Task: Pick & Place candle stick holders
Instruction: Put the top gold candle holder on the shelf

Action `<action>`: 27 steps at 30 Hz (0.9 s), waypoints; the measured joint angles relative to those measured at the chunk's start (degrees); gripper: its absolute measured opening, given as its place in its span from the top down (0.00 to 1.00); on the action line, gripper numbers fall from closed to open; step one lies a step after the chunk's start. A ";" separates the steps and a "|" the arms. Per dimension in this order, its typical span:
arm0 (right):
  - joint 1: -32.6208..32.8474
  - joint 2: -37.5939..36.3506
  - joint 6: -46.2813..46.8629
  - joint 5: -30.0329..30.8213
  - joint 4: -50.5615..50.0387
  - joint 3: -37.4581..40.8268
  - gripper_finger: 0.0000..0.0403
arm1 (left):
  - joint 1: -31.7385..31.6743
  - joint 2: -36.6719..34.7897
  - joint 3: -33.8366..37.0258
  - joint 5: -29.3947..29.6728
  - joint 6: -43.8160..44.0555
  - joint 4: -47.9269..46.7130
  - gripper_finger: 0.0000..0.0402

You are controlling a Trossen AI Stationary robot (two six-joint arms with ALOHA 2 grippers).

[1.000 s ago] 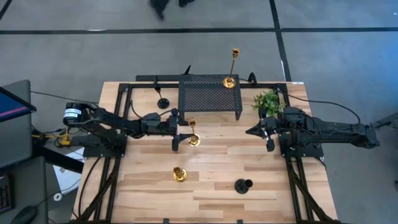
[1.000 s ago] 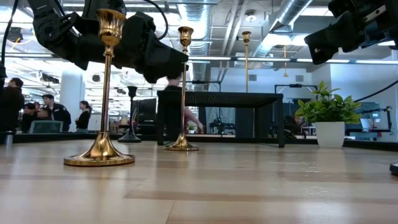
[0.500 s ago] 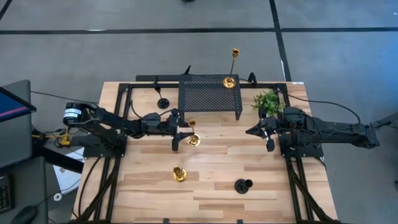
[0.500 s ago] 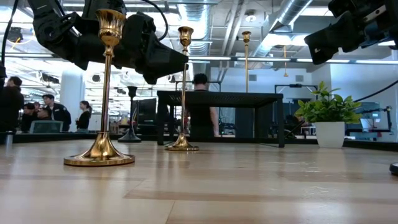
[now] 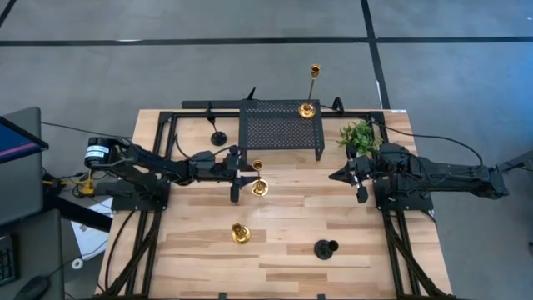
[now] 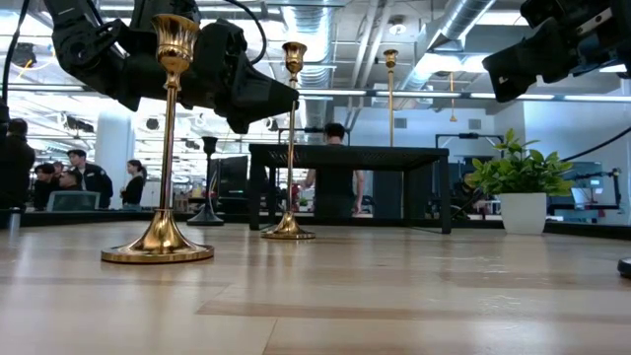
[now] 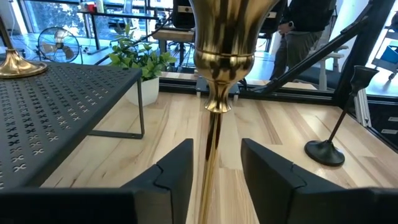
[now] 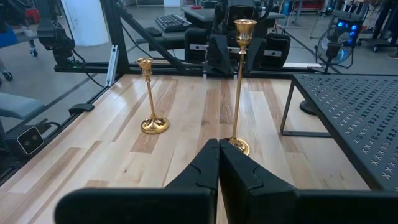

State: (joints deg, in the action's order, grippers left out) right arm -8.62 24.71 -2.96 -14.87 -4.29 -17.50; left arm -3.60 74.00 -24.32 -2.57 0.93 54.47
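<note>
High view, gold candlestick (image 5: 309,107) atop mesh rack (image 5: 279,132)

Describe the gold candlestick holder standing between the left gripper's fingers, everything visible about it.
The tall gold candlestick holder is shiny metal: a round flared base, a thin straight stem and a cup with a knob beneath it. It stands upright on the wooden table, just in front of the black mesh rack. The left gripper is open around its stem; its fingers flank the stem with gaps on both sides.

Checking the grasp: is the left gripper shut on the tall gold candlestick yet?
Not yet. The left gripper is open, fingers either side of the upright tall gold candlestick's stem, gaps showing.
</note>
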 joint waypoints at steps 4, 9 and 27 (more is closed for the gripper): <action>0.00 0.00 0.00 0.00 0.00 0.00 1.00 | 0.00 0.00 0.00 0.00 0.00 0.01 0.71; 0.00 0.00 -0.02 0.00 0.00 0.00 1.00 | 0.00 0.00 0.00 -0.02 0.00 0.01 0.77; -0.01 0.00 -0.04 0.00 -0.34 0.00 1.00 | 0.33 0.02 0.04 -0.03 -0.18 0.08 0.92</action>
State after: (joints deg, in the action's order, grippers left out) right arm -8.63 24.71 -3.00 -14.87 -4.64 -17.50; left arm -3.27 74.02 -24.28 -2.60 0.75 54.55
